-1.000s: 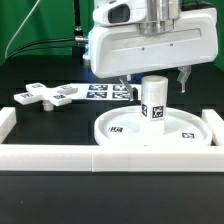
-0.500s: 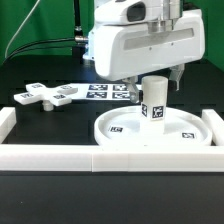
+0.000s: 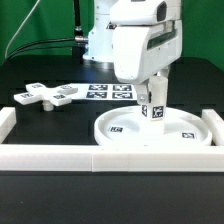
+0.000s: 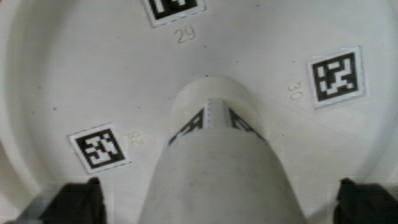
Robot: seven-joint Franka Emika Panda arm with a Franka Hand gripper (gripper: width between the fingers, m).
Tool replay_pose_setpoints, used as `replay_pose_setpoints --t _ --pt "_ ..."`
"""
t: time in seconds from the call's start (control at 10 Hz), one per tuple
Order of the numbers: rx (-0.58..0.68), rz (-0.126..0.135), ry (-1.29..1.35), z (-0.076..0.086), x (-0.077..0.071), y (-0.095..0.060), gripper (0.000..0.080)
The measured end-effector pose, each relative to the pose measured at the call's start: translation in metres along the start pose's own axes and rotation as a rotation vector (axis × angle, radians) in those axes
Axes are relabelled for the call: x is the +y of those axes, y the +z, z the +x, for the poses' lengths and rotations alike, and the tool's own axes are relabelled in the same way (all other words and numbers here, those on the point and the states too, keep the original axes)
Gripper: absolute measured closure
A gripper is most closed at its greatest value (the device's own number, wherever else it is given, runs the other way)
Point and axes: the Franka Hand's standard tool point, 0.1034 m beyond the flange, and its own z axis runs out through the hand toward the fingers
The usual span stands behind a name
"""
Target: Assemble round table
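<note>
Exterior view: the short cylinder (image 3: 152, 111) stands upright on the round rimmed disc (image 3: 155, 143), lower right of frame. The gripper (image 3: 152, 94) is lowered around its top. The cross-shaped piece (image 3: 45, 96) lies at middle left (well apart from the disc). Wrist view: the fingers (image 4: 71, 205) are spread either side of the cylinder, with gaps showing.

1. Short thick cylinder (image 3: 152, 110) stands upright at centre of round disc (image 3: 205, 125).
2. Cross-shaped piece (image 3: 45, 96) lies on counter (image 3: 60, 120), exterior view's left of disc.
3. Marker board (image 3: 108, 91) lies between them, behind disc.
</note>
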Motion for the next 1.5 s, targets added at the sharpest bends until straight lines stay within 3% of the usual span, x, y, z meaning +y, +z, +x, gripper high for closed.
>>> replay_pose_setpoints --t 0.7,0.9,1.3,1.5 --pt "-0.054 -0.018 -0.393 -0.0018 0.0008 0.0002 0.0151" --pt "-0.056 -0.017 -0.388 -0.0054 0.0020 0.0005 0.0374" --pt "-0.057 -0.016 -0.344 -0.0057 0.0017 0.0006 0.0395" --pt "-0.055 -0.015 -0.173 -0.0060 0.0005 0.0009 0.0395"
